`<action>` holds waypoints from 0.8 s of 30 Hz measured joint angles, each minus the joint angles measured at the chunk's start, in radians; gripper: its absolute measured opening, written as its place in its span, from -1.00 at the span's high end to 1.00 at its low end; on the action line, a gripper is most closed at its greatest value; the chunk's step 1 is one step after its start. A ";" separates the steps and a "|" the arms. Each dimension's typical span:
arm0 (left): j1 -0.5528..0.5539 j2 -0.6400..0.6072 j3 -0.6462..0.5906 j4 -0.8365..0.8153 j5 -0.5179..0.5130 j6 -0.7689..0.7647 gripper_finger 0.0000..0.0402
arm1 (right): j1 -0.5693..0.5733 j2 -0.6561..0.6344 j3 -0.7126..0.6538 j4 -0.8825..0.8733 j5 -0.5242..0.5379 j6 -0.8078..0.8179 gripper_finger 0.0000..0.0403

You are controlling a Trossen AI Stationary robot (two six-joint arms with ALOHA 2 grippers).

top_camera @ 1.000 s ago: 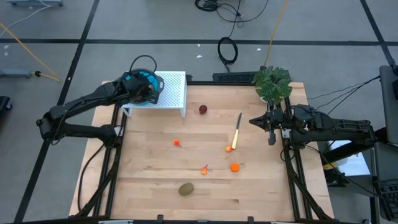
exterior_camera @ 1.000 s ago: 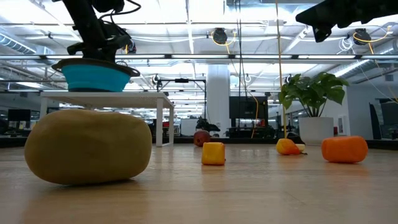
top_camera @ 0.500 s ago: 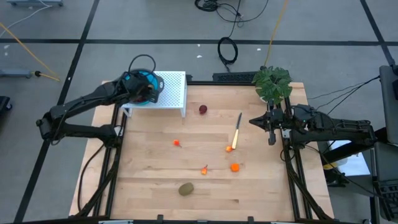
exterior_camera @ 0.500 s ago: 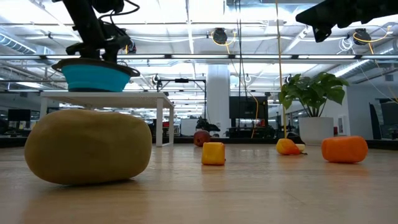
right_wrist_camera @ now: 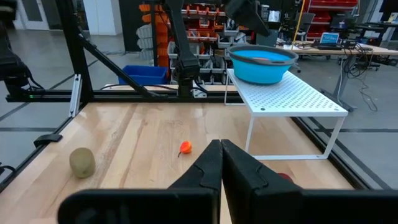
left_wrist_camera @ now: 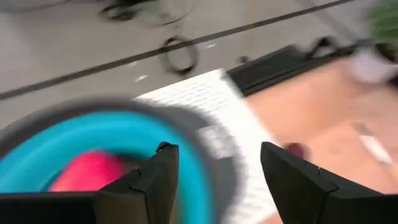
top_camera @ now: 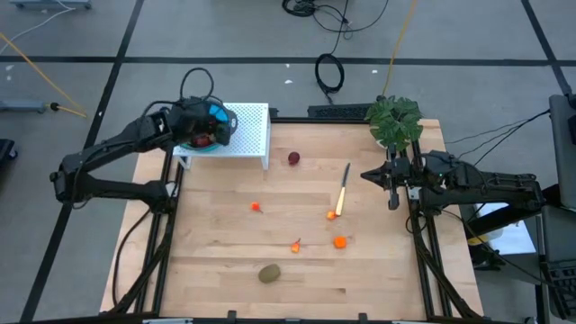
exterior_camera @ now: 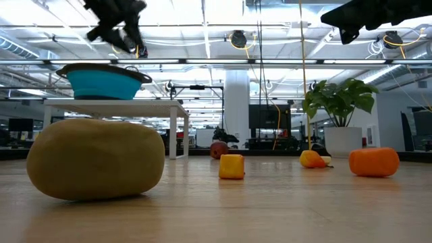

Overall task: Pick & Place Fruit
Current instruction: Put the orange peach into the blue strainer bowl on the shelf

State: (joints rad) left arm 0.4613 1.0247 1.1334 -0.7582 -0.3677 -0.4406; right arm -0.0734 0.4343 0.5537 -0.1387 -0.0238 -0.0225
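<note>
A blue bowl [top_camera: 216,126] stands on a white perforated shelf [top_camera: 247,130] at the table's far left. A red-pink fruit piece [left_wrist_camera: 87,174] lies inside it. My left gripper [left_wrist_camera: 217,180] hovers open above the bowl [exterior_camera: 101,81], empty. On the table lie a dark red ball [top_camera: 293,158], a brown-green oval [top_camera: 269,273] and small orange bits [top_camera: 339,241]. My right gripper [right_wrist_camera: 221,155] waits shut and empty above the table's right edge.
A yellow-handled knife [top_camera: 343,187] lies right of centre, next to an orange bit [top_camera: 331,214]. A potted plant [top_camera: 394,120] stands at the far right corner. More orange bits [top_camera: 257,207] lie mid-table. The shelf's legs [exterior_camera: 174,131] stand on the table.
My left gripper has risen out of the blue bowl and moved a little away from the table's left edge, tipping up. The red piece stays in the bowl and now shows from above.
</note>
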 joint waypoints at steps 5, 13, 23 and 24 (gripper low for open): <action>-0.129 0.020 0.007 0.199 0.062 0.067 -0.01 | 0.000 0.000 0.000 0.000 0.000 -0.001 1.00; -0.308 0.093 0.007 0.483 0.058 0.200 0.06 | 0.000 0.000 0.000 0.000 0.000 -0.001 1.00; -0.442 0.281 0.007 0.722 -0.008 0.390 0.05 | 0.000 0.000 0.000 0.000 0.000 -0.004 1.00; -0.449 0.304 0.007 0.752 -0.009 0.410 0.05 | 0.000 0.000 0.000 0.000 0.000 -0.011 1.00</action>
State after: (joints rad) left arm 0.0125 1.3286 1.1408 -0.0063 -0.3763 -0.0306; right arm -0.0734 0.4343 0.5537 -0.1390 -0.0235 -0.0334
